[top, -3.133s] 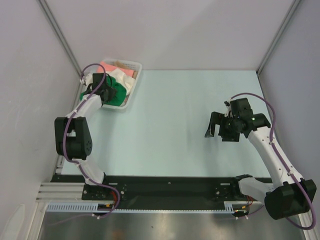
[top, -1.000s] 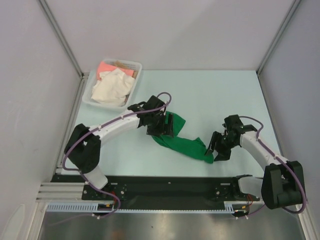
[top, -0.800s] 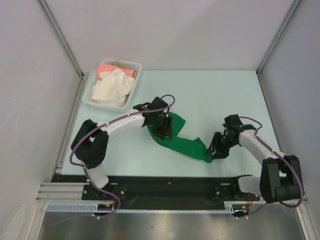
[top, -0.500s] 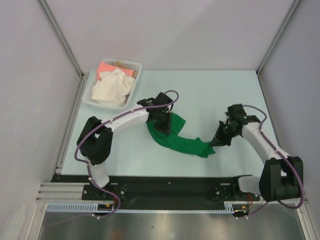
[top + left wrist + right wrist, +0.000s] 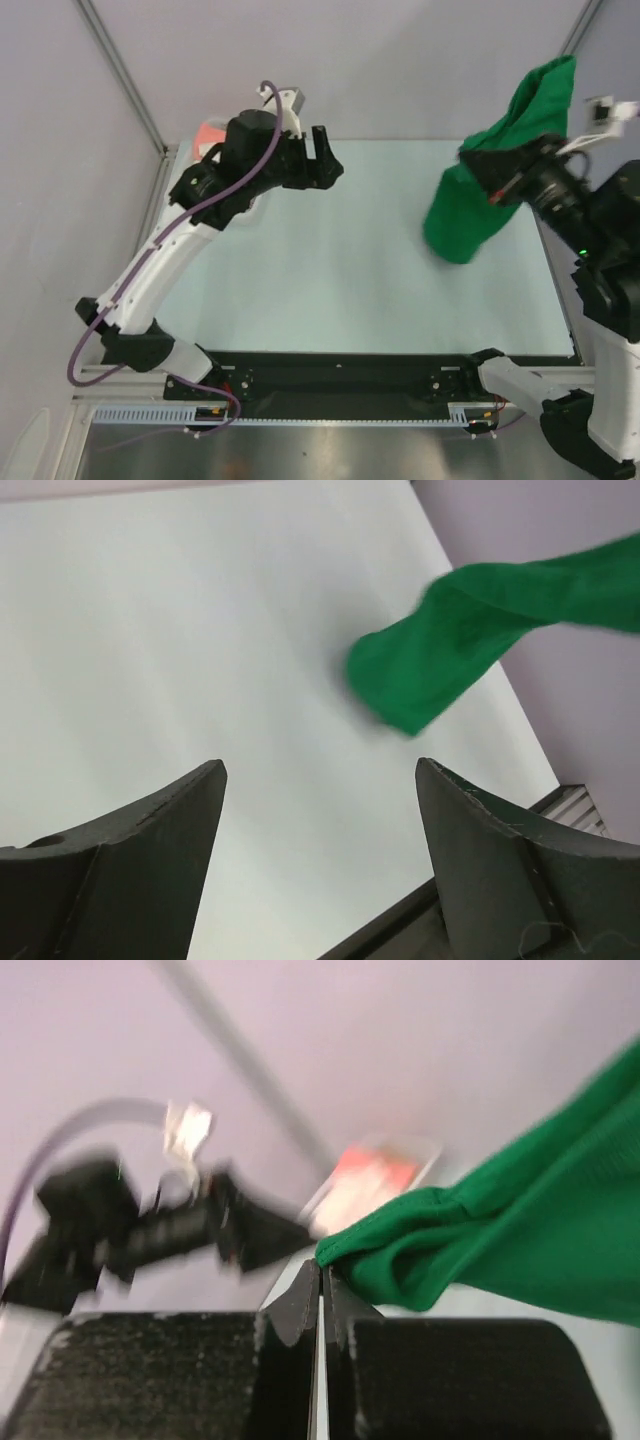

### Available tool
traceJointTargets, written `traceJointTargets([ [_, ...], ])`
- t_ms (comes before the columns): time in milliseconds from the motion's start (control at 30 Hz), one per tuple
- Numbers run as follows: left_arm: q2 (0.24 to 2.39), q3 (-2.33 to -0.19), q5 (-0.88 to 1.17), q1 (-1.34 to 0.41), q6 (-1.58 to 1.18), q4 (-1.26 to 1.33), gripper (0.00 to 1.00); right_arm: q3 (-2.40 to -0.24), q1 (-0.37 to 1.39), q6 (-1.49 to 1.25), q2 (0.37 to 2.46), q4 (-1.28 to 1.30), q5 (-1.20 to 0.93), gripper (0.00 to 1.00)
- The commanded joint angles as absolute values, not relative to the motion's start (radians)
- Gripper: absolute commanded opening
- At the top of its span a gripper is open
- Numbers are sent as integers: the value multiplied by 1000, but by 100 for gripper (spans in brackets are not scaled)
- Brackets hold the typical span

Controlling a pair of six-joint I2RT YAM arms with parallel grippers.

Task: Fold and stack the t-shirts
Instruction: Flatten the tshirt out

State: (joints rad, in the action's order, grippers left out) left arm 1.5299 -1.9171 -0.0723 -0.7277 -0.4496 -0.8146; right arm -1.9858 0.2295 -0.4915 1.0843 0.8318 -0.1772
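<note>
The green t-shirt [image 5: 465, 215] hangs in the air above the right side of the table, bunched and drooping. My right gripper [image 5: 495, 180] is raised high and shut on its hem; in the right wrist view the jaws [image 5: 322, 1278] are pressed together with the green t-shirt [image 5: 520, 1240] trailing off to the right. My left gripper [image 5: 328, 158] is lifted over the back left of the table, open and empty. Between its dark fingers [image 5: 150, 860] I see bare table and, further off, the green t-shirt [image 5: 450, 650]. A salmon-pink t-shirt [image 5: 207, 133] peeks out behind the left arm.
The white basket [image 5: 400, 1150] at the back left appears blurred in the right wrist view, with pink and cream cloth in it; the left arm covers most of it from above. The pale table [image 5: 330, 260] is walled by grey panels on three sides.
The left gripper has let go of the green t-shirt and risen toward the back left. The right arm has lifted the shirt off the table, up and to the right.
</note>
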Motion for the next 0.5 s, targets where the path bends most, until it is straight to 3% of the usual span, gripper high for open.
traceJointTargets([
  [0,1496,-1901,-118,-721,-417,-900,83,-1675,407,-609,1132,800,-423,0],
  [33,1480,-1858,-121,-719,-417,-893,83,-1464,448,-636,1129,735,-480,0],
  [100,1432,-1774,-139,-715,-416,-888,84,-1328,529,-672,1182,597,-558,0],
  [233,1332,-1611,-118,-663,-454,-853,86,-1316,741,-580,1426,588,-609,4],
  [267,1310,-1582,-118,-635,-471,-845,88,-1368,741,-572,1458,624,-624,15],
  [300,1298,-1554,-115,-621,-479,-845,92,-1380,732,-587,1479,643,-589,33],
  [367,1263,-1485,-95,-581,-488,-844,93,-1327,645,-626,1426,626,-580,51],
  [400,1255,-1462,-83,-575,-486,-833,94,-1287,600,-641,1392,618,-578,69],
  [467,1262,-1411,-22,-571,-485,-818,93,-1226,417,-637,1274,685,-514,84],
])
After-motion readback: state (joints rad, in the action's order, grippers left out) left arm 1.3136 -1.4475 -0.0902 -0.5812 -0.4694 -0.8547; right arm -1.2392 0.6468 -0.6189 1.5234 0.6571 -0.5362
